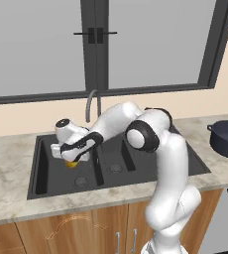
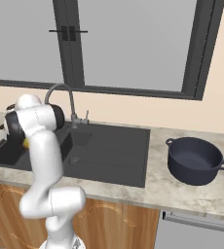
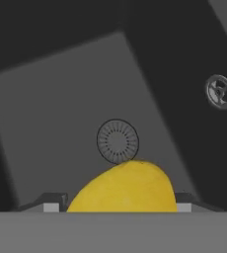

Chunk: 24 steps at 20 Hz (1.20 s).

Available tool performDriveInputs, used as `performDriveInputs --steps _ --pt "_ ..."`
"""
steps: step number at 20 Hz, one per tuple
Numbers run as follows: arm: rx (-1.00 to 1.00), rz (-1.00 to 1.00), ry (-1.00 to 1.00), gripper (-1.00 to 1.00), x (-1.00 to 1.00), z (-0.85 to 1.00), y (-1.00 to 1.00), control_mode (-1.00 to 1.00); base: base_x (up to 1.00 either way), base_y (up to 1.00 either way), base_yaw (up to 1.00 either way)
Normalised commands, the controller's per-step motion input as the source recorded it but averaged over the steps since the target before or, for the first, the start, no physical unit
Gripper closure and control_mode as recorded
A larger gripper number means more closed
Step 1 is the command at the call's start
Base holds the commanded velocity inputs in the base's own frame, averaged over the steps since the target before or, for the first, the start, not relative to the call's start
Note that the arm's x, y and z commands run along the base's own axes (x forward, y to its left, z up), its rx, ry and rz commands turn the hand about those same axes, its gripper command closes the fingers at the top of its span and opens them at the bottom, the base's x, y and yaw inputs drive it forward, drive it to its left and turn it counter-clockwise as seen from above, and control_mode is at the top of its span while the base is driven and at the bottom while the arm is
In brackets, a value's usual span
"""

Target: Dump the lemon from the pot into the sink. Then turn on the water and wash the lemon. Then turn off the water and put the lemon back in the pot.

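Sink [image 1: 46, 183]: black, set in marble counter [image 1: 7, 163] under a window. Gripper [image 1: 71, 161] hung over the larger basin, jaws closed on the lemon [image 3: 123, 188]; drain [image 3: 117, 141] lay directly below it, basin walls well apart. Pot [image 2: 194, 160] stood far right; right base view showed its empty interior.
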Motion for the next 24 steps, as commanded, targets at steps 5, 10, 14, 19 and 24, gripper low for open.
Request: performDriveInputs --steps 5,10,14,19,24 --pt "0.0 0.0 0.0 1.0 -0.32 0.98 -0.49 -1.0 0.0 0.0 0.0" --pt "0.0 0.03 -0.01 1.0 -0.58 0.89 -0.64 -1.0 0.0 0.0 0.0" --pt "-0.01 -0.08 0.0 1.0 -0.21 0.31 -1.0 -1.0 0.0 0.0 0.0" --pt "0.0 -0.03 0.0 1.0 0.13 0.41 -1.0 -1.0 0.0 0.0 0.0" --pt "0.0 -0.04 0.01 1.0 0.07 0.28 -1.0 -1.0 0.0 0.0 0.0"
